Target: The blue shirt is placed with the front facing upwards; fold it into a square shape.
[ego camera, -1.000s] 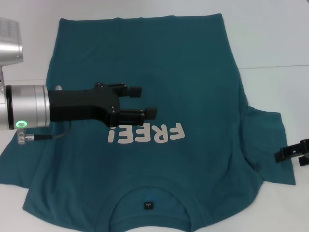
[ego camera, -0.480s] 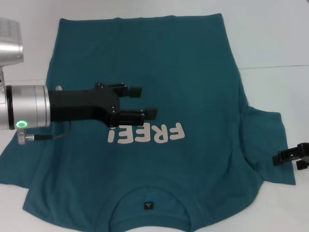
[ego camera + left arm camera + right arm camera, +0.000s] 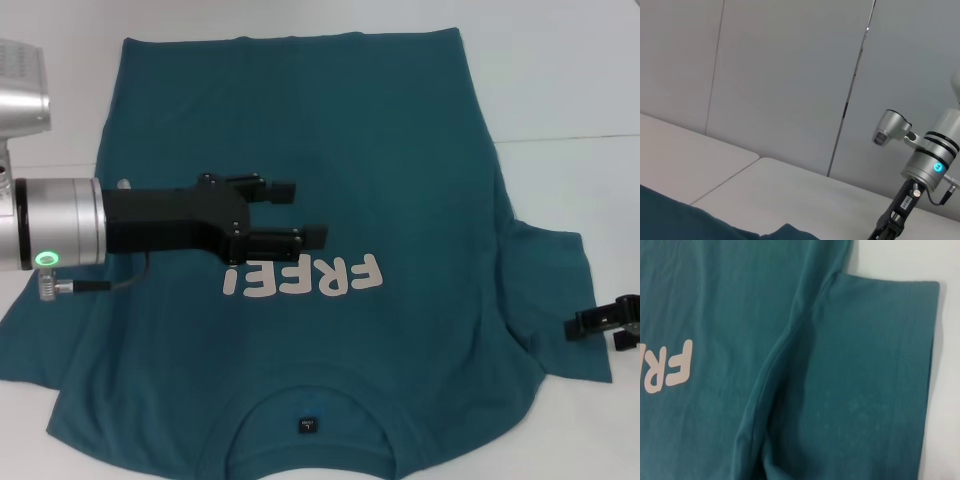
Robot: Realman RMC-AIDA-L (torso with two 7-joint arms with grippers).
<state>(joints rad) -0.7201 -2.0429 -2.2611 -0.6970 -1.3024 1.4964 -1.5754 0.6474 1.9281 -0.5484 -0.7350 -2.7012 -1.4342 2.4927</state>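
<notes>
We see a white tabletop (image 3: 570,80) with a thin seam running across it on the far right. Behind it stands a pale grey panelled wall (image 3: 785,75), split by narrow vertical joints, one of them dark.

Bright, even light; soft shadows, all views sharp
</notes>
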